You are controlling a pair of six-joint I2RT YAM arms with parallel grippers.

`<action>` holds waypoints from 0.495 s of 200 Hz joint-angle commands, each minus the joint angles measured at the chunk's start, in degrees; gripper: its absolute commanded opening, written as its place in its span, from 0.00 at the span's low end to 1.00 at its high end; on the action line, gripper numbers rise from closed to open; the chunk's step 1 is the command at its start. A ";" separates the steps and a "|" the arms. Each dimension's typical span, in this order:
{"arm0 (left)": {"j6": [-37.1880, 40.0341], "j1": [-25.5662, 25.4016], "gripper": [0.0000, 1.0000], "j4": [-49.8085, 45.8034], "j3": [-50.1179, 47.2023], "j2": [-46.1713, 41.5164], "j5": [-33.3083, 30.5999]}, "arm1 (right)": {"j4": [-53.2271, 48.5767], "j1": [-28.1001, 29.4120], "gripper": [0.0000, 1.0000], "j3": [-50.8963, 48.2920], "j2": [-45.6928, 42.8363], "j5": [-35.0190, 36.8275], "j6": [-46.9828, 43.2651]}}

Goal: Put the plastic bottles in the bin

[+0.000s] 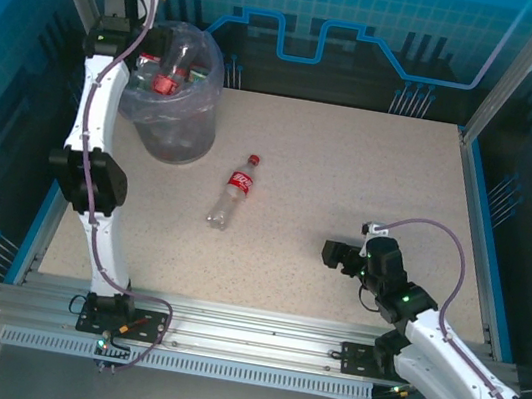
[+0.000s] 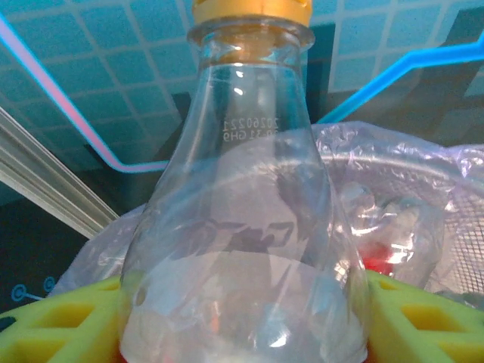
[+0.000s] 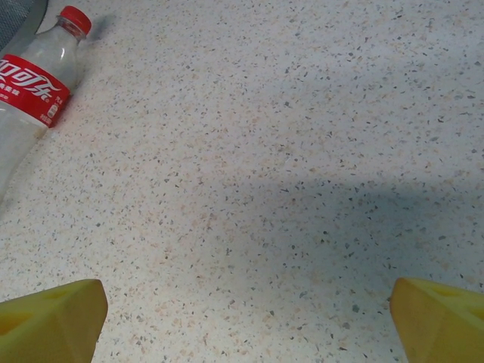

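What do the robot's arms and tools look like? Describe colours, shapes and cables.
Both the left arm and right arm have white tubular links, black joints with small green lights, and a lilac cable looping alongside. The left tool and right tool have yellow fingertips.

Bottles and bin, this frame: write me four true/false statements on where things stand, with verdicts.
1. The left gripper is closed on a clear gold-capped bottle. True.
2. The right gripper is gripping a bottle. False: its jaws stand open and empty over the bare table.
3. A red-labelled bottle lies on its side on the table, apart from the bin. True.
4. The bin is empty. False: it already holds bottles, among them a red-capped one, inside the bag liner.
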 commanded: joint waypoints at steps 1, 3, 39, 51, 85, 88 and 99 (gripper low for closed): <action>4.03 0.94 0.65 -5.54 2.14 1.31 2.81 | 1.04 -0.96 0.97 -0.49 0.87 0.14 0.27; 4.09 0.94 0.65 -5.87 2.15 1.43 2.95 | 1.11 -0.91 0.97 -0.45 0.92 0.10 0.26; 4.77 1.03 0.73 -9.00 2.33 2.91 3.23 | 1.31 -0.90 0.97 -0.28 1.07 0.00 0.24; 4.94 1.03 0.83 -9.52 2.42 3.14 3.60 | 1.31 -0.85 0.97 -0.35 1.02 0.14 0.26; 4.90 1.08 0.99 -9.84 2.75 2.25 4.41 | 1.90 -0.90 0.97 -0.35 1.67 -0.22 0.56; 4.90 1.05 0.99 -9.78 2.76 2.14 4.57 | 2.07 -0.91 0.97 -0.27 1.79 -0.35 0.60; 4.86 0.99 0.99 -9.41 2.83 1.29 4.81 | 2.69 -0.89 0.97 -0.17 2.48 -0.71 0.69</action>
